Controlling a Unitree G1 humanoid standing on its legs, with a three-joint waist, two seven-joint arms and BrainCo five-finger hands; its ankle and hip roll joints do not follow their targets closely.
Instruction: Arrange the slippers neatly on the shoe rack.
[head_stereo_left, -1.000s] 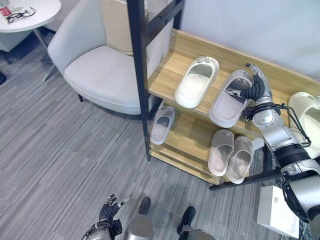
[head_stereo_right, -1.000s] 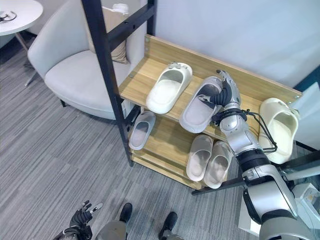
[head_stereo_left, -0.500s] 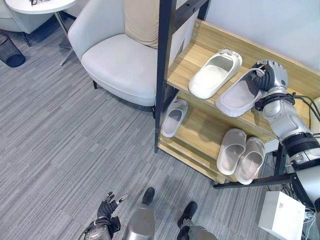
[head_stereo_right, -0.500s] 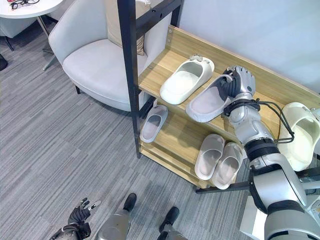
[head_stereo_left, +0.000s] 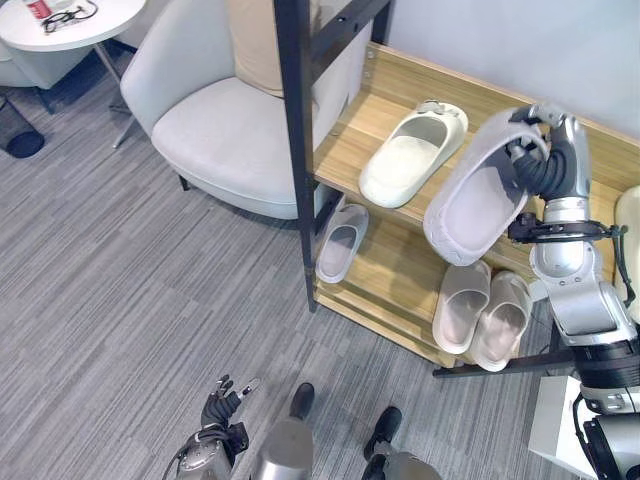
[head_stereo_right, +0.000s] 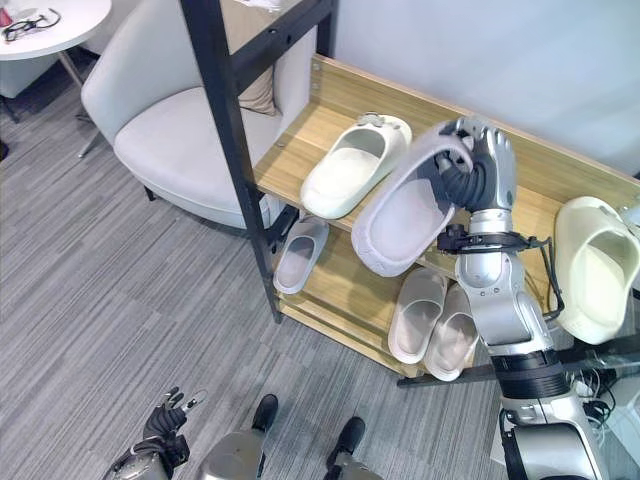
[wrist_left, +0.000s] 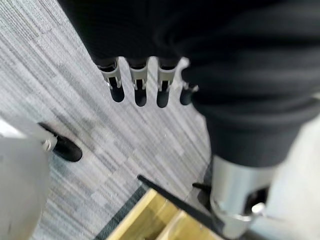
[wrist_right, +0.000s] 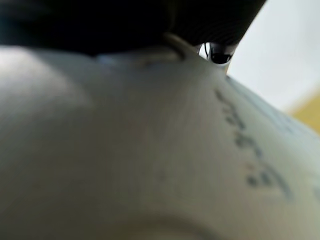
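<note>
My right hand (head_stereo_right: 478, 175), fingers curled round a grey slipper's (head_stereo_right: 405, 215) strap, should carry it off the shelf, away from the white slipper (head_stereo_right: 352, 167) at its ten o'clock.

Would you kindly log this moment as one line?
right hand: shut on grey slipper, raised off upper shelf | left hand: open, idle

Right arm raised steeply, forearm near upright in front of the shoe rack's (head_stereo_left: 400, 300) right end; right robot hand (head_stereo_left: 556, 160) at top, fingers curled round the strap of a grey slipper (head_stereo_left: 476, 200), held tilted. Left robot hand (head_stereo_left: 222, 402) low by the floor, fingers straight and spread, holding nothing.
</note>
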